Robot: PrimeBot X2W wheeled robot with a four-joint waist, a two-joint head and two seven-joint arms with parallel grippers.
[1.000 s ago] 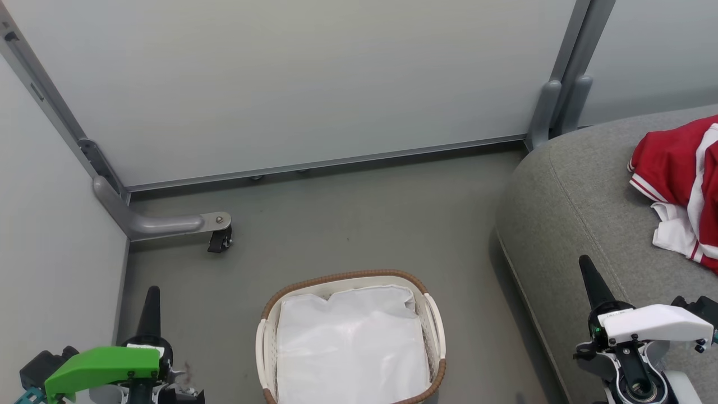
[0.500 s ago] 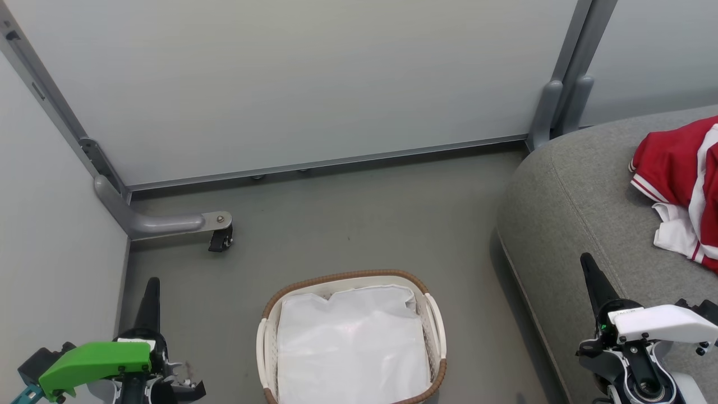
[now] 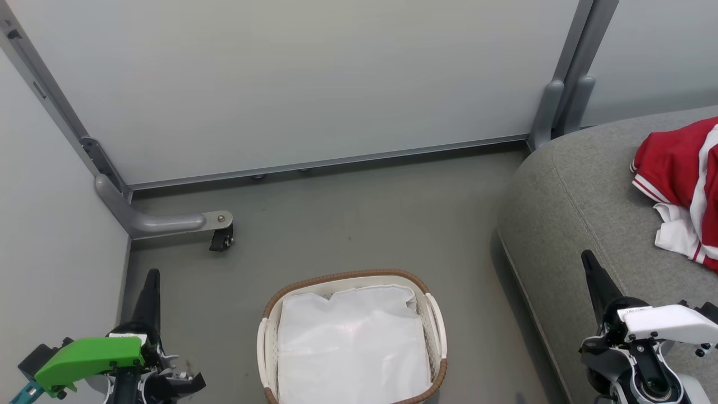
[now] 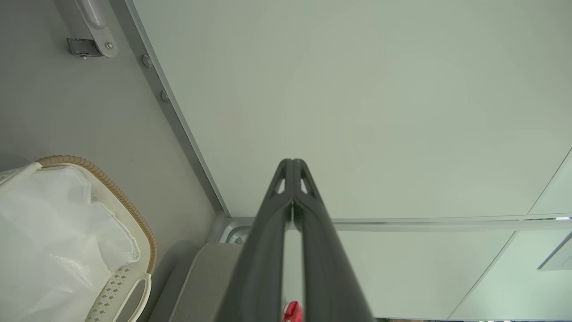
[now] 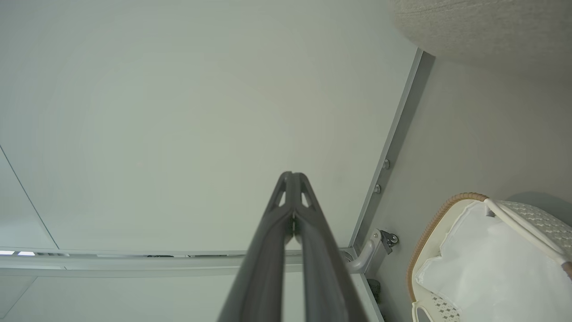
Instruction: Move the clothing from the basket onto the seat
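The red and white clothing (image 3: 684, 185) lies bunched on the grey seat (image 3: 566, 196) at the right edge; a red sliver (image 4: 292, 311) peeks between the left fingers. The cream basket (image 3: 268, 336) with brown rim stands on the floor at bottom centre, holding just its white liner (image 3: 350, 348); it is also in the left wrist view (image 4: 143, 250) and right wrist view (image 5: 424, 232). My left gripper (image 3: 152, 275) is shut and empty at the lower left, left of the basket. My right gripper (image 3: 587, 257) is shut and empty over the seat's front edge.
Pale partition panels (image 3: 314, 78) close off the back and left. A grey panel foot with a black caster (image 3: 221, 238) rests on the floor behind and left of the basket. Open grey floor (image 3: 364, 224) lies between basket, panel and seat.
Both arms have drifted slightly: the left one outward to the left with its tip higher in view, the right one slightly higher. Basket and clothing lie as before.
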